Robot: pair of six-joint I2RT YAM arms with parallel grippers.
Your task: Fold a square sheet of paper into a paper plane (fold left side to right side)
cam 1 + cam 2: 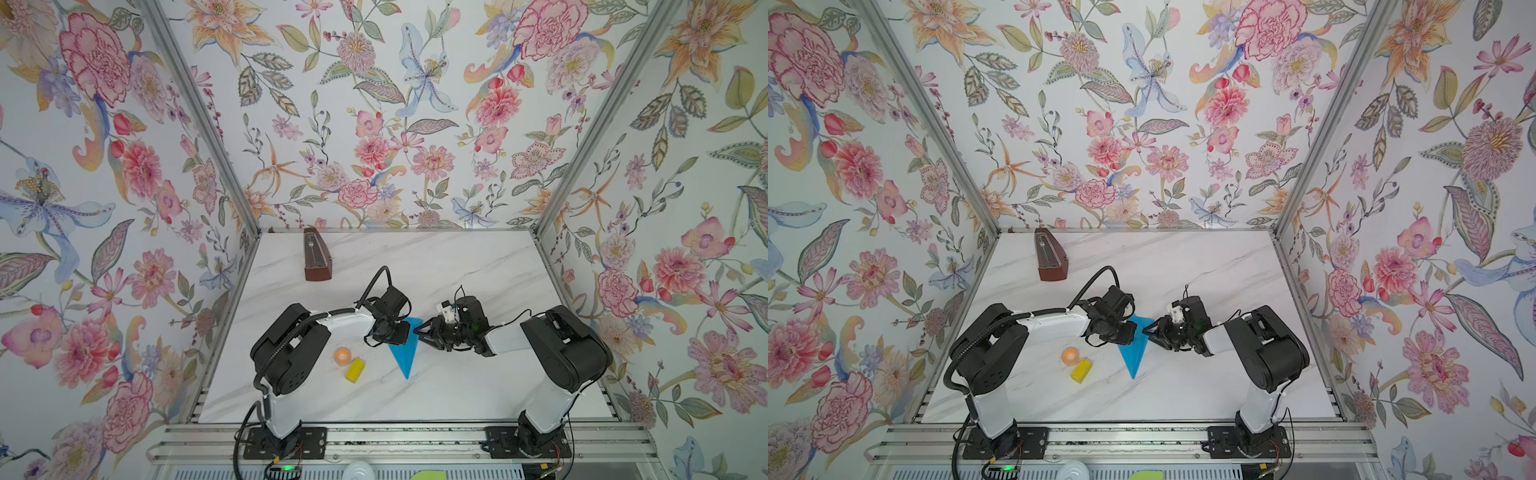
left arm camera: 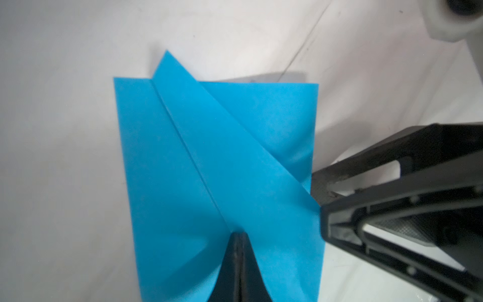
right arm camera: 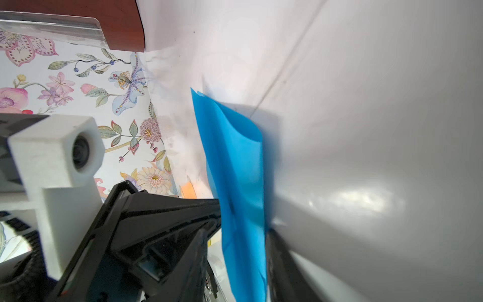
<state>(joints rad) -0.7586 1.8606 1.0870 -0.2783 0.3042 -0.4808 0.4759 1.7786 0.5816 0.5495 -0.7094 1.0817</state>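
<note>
The square sheet of paper [image 1: 405, 357] [image 1: 1133, 357] is bright blue and creased into a long pointed shape. It lies mid-table with its tip toward the front edge. My left gripper [image 1: 399, 337] [image 1: 1127, 332] is shut, its tips [image 2: 239, 235] pressing on the paper [image 2: 209, 157] where a diagonal fold ends. My right gripper [image 1: 417, 334] [image 1: 1144, 330] is open at the paper's right edge. In the right wrist view a raised flap of paper [image 3: 235, 157] stands between the jaws of the right gripper [image 3: 237, 235], close against one finger [image 3: 279, 264].
A brown wooden metronome [image 1: 317, 257] [image 1: 1050, 257] stands at the back left. An orange ball [image 1: 343, 356] [image 1: 1070, 356] and a small yellow block [image 1: 355, 370] [image 1: 1081, 370] lie left of the paper. Floral walls enclose the white marble table [image 1: 457, 386].
</note>
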